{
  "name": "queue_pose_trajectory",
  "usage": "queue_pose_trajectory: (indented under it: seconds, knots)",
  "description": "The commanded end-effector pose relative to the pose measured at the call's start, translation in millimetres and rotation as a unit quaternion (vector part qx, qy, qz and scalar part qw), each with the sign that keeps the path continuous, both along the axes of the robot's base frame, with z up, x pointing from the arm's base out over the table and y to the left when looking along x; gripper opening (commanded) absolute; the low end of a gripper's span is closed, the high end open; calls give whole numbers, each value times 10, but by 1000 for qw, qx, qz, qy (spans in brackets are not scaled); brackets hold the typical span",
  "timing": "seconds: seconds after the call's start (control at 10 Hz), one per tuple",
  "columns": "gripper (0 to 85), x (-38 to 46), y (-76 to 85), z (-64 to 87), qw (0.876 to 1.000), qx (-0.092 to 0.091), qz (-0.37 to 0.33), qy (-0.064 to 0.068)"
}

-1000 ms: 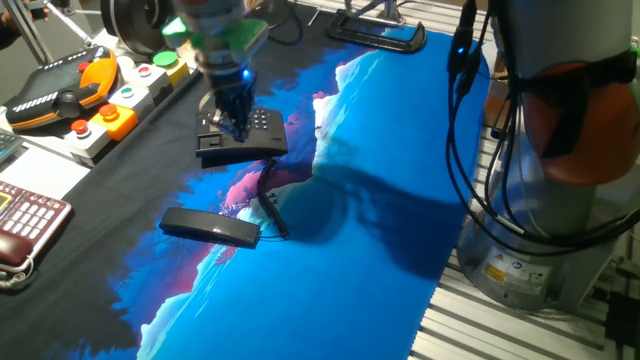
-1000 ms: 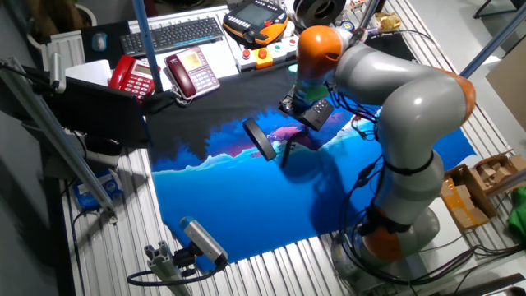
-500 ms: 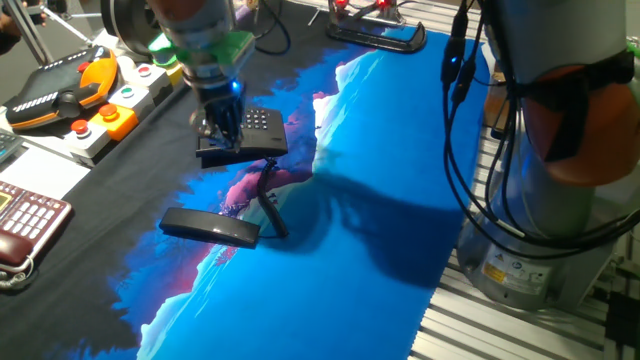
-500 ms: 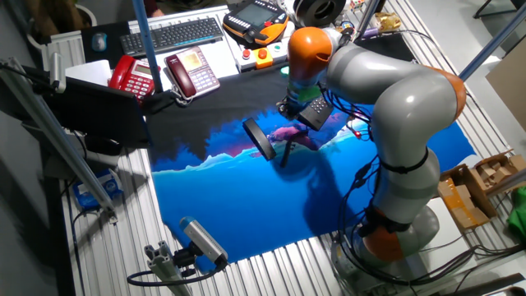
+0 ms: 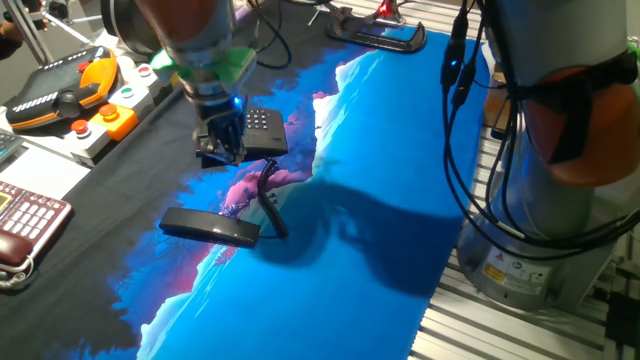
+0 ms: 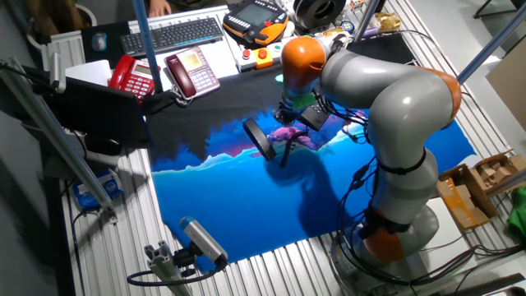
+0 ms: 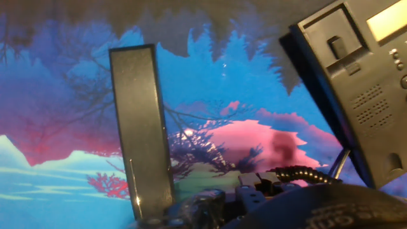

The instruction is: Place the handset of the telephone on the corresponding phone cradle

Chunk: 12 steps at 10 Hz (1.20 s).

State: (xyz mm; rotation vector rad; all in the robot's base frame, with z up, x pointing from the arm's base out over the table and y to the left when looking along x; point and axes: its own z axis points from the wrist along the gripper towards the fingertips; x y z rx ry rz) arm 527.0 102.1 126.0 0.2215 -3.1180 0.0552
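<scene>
Handset (image 5: pixel 211 227) lies flat on the blue and pink printed cloth (image 5: pixel 380 150) covering the tabletop, off the phone and apart from it, on the near side in one fixed view. Its coiled cord (image 5: pixel 267 196) runs from its right end up toward the phone base. In the hand view the handset (image 7: pixel 141 130) shows as a long dark bar running top to bottom, left of centre, with the cord (image 7: pixel 294 172) coiled at lower right.

Phone (image 5: pixel 250 135) sits on the cloth at the boundary of the dark and blue areas, keypad up. Cradle (image 7: pixel 340 83), the recessed strip along the side of the base, stands unoccupied; the hand view shows it at upper right with a small hook switch and a speaker grille.

Gripper (image 5: pixel 222 148) hangs low over the left end of the phone, its fingers pointing down at the base edge. The fingers are pressed together; nothing can be seen between them. In the other fixed view the gripper (image 6: pixel 292 113) is just left of the phone, with the handset (image 6: pixel 260 138) just to its left.

Beyond the cloth: an orange-and-black controller (image 5: pixel 62 88), a dark red phone (image 5: pixel 25 225) at the left edge, and a keyboard (image 6: pixel 171 34) in the other fixed view.
</scene>
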Motion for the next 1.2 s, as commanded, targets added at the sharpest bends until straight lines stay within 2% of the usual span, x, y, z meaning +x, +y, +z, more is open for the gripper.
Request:
queue_pose_trajectory:
  seconds: [0.0,0.3,0.6,0.8,1.1]
  knots:
    - [7,-9,12,-13,1000,2,2,-1]
    - [7,-53,60,-70,1000,13,16,-6]
    - [7,-42,62,-109,999,16,27,-6]
    - [7,-39,60,-111,1000,17,26,1]
    - [7,-41,60,-102,999,23,22,-2]
